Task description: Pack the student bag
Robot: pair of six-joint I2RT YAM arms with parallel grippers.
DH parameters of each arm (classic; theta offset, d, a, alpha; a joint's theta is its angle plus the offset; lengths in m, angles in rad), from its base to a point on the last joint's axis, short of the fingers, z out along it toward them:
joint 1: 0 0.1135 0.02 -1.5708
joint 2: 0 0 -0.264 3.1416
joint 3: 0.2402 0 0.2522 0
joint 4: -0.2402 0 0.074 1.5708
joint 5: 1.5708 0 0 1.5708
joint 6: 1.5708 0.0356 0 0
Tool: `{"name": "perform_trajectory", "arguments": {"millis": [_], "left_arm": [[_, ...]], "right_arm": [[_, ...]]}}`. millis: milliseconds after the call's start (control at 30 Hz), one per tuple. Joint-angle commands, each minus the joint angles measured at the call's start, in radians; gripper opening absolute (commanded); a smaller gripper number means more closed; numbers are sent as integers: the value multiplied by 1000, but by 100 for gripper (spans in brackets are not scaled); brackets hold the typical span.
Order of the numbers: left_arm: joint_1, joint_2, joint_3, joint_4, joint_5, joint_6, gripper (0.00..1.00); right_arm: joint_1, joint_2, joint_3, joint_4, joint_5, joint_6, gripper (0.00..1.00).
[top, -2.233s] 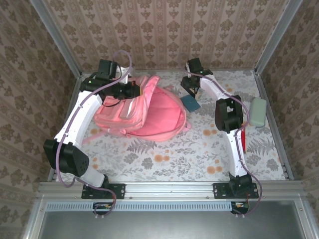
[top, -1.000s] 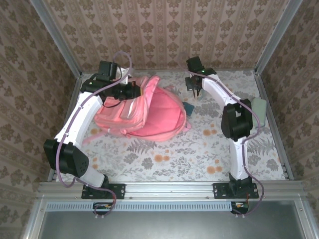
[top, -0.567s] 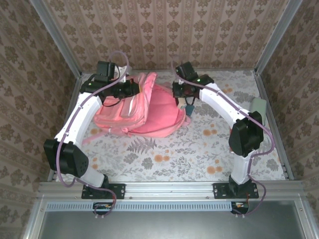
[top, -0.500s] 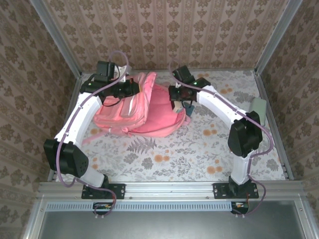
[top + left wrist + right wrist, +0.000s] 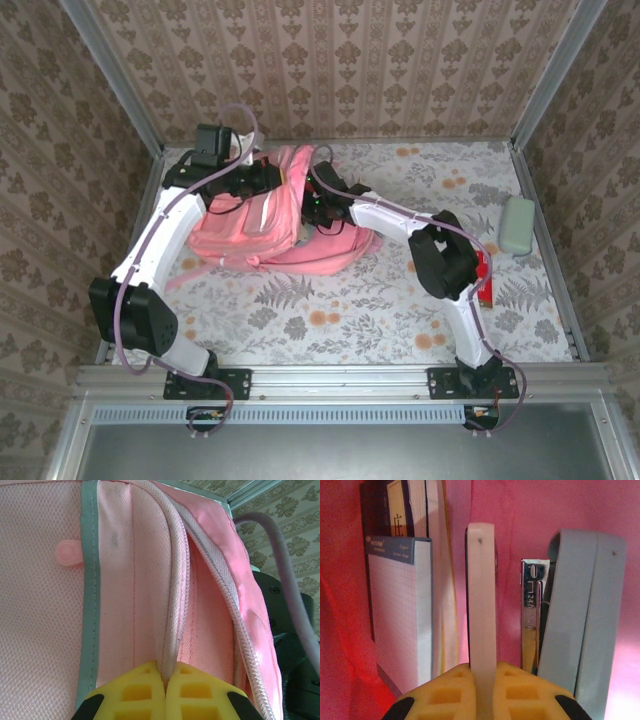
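My left gripper (image 5: 165,677) clamped on student bag (image 5: 240,235) zipper rim (image 5: 172,605). My right gripper (image 5: 482,677) inside bag, pinching white flat slab (image 5: 481,595), between notepad (image 5: 400,615) and blue stapler (image 5: 580,620).

Woven cloth student bag (image 5: 130,580), smooth white slab (image 5: 481,605)

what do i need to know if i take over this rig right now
Left pincer: shut on the zipper rim of the student bag, holding its mouth open.
Right pincer: inside the bag, shut on a thin white item, not yet released.
Done: gridded notepad and pale blue stapler stand in the bag.
To do: release the white item, withdraw, then probably pack the pale green case and the red item lying on the table.
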Motion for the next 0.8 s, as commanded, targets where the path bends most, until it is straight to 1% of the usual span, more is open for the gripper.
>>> {"name": "perform_trajectory", "arguments": {"millis": [0, 67, 133, 167, 200, 300, 667, 767], "left_arm": [[-6, -9, 2, 85, 20, -23, 0], [-8, -9, -1, 83, 20, -22, 0], [-9, -13, -2, 78, 20, -18, 0], [-9, -13, -3, 76, 18, -16, 0], [-9, -15, -5, 75, 18, -14, 0], [-8, -17, -9, 72, 14, -8, 0], [-5, -22, -31, 74, 32, 7, 0], [-9, -24, -34, 69, 45, 18, 0]], "right_arm": [[5, 65, 72, 31, -23, 89, 20], [5, 80, 84, 25, -40, 78, 26], [5, 62, 74, 13, -34, 59, 35], [5, 42, 60, 5, -18, 44, 42], [4, 17, 43, 0, 0, 27, 47], [1, -64, -10, -12, 48, -17, 57], [-41, -316, -209, -44, 95, -96, 58], [-70, -399, -262, -101, 160, -146, 58]]}}
